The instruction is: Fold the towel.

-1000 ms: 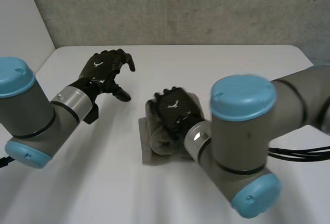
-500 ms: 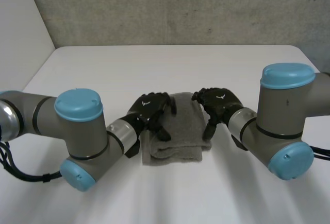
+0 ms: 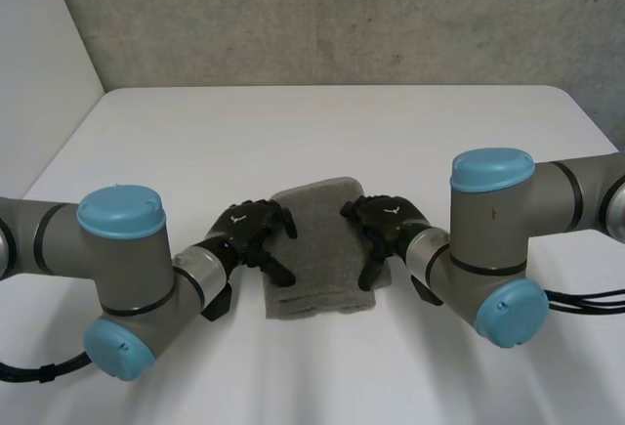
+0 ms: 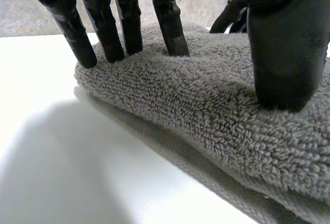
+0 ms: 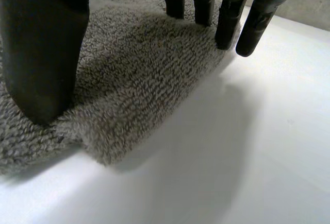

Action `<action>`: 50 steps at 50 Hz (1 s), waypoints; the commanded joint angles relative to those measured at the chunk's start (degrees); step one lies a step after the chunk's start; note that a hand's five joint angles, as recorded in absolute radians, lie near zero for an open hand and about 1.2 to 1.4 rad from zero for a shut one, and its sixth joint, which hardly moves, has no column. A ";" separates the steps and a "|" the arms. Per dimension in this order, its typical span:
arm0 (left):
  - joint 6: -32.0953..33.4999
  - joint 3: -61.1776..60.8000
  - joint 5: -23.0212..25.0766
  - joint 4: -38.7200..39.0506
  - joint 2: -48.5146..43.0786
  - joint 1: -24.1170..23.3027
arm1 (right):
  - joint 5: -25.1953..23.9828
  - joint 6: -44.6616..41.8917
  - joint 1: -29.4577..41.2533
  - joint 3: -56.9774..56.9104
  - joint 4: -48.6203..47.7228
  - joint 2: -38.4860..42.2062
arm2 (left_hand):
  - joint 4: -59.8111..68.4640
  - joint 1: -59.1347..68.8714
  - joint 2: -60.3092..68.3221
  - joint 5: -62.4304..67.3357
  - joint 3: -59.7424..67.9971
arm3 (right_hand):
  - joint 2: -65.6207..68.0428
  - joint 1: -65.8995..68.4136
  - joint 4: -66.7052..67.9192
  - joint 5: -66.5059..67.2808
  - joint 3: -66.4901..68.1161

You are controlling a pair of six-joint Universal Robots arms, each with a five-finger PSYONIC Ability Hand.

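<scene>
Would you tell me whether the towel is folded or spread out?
Folded: the towel shows stacked layers along its near edge.

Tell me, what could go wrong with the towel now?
1. The left hand and right hand only press straight fingers on the side edges of the folded towel, not gripping. If they slide, the top layer might drag and the fold open.
2. A lower layer sticks out at the near edge, so another fold may come out crooked.
</scene>
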 commanded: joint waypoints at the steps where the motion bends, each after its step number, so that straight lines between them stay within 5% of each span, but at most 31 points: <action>1: 0.09 0.80 0.22 -0.26 3.57 -0.11 | 0.03 0.80 -0.16 0.54 0.60 -5.08 | -1.08 -1.57 -1.06 -1.04 -1.40 | -4.37 -2.25 -4.36 -3.50 -3.78; 10: -0.27 5.45 -0.05 -3.50 12.70 -0.02 | 1.70 1.41 -1.39 1.15 0.95 -14.04 | -2.08 -2.58 -2.07 -2.04 -2.41 | -4.37 -2.25 -4.36 -3.50 -3.78; 22: -0.44 10.73 -6.90 -12.30 24.50 3.67 | 16.01 1.06 -3.14 -2.45 2.89 -25.54 | -0.91 -1.41 -0.89 -0.87 -1.24 | -4.37 -2.25 -4.36 -3.50 -3.78; 29: -0.35 12.22 -10.33 -18.89 27.66 4.55 | 16.90 0.97 -4.46 -2.45 3.94 -29.86 | -1.08 -1.57 -1.06 -1.04 -1.40 | -4.37 -2.25 -4.36 -3.50 -3.78; 50: -0.27 13.10 -10.33 -20.92 28.36 6.13 | 16.73 1.15 -6.75 -4.91 9.13 -30.56 | -1.58 -2.08 -1.57 -1.54 -1.91 | -4.37 -2.25 -4.36 -3.50 -3.78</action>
